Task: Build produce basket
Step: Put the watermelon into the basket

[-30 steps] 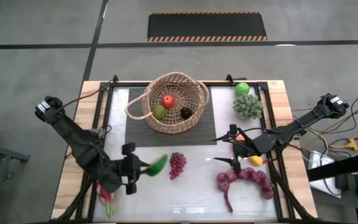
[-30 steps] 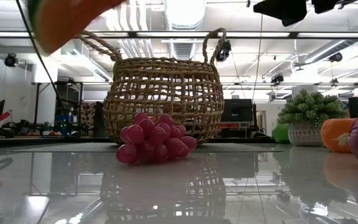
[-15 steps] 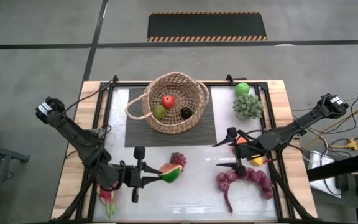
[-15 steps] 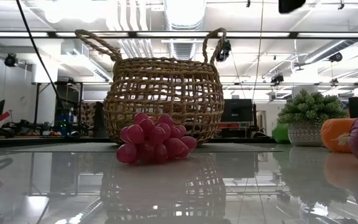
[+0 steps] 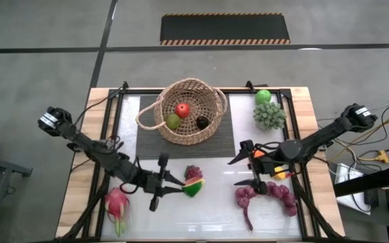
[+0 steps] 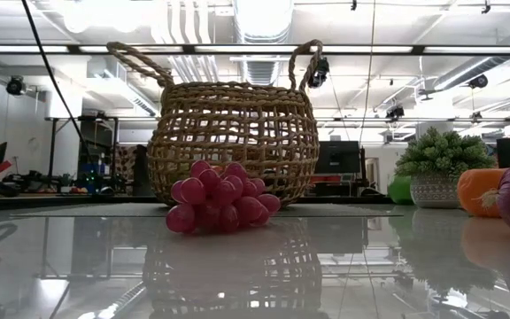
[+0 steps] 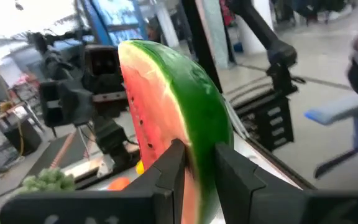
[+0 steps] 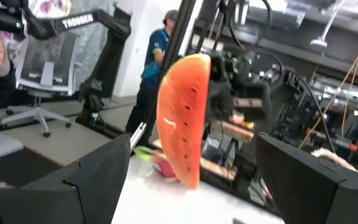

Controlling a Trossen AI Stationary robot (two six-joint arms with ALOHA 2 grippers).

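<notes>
My left gripper [image 5: 178, 188] is shut on the watermelon slice [image 5: 193, 185], green rind and red flesh, held above the table's near middle, over a small grape bunch [image 5: 193, 173]. My right gripper [image 5: 243, 170] stands open to the slice's right, facing it; its wrist view shows the slice's flesh side [image 8: 180, 124] between its spread fingers, farther off. The wicker basket [image 5: 208, 129] stands on a dark mat at the far middle, holding a red apple [image 5: 182, 109], a green apple [image 5: 173, 121] and a dark fruit [image 5: 202, 122]. My left gripper pinches the watermelon slice's near end [image 7: 194, 165] between its two fingers, one finger [image 7: 166, 177] on the red flesh side, the other [image 7: 232, 180] on the green rind side. The fingers come level from the table's left. The slice stands out beyond the fingertips, clear of the table.
A pink dragon fruit [image 5: 117, 205] lies at the near left. A string of purple onions, a lemon [image 5: 277, 174] and an orange [image 5: 261, 152] lie under my right arm. A green apple [image 5: 263, 96] and a leafy clump [image 5: 269, 115] stand far right.
My left gripper has carried the watermelon slice toward the table's right edge, swinging and rolling at the wrist, so it now points at my right gripper and the dragon fruit shows. My right gripper has tipped up and turned toward the slice, staying open.
</notes>
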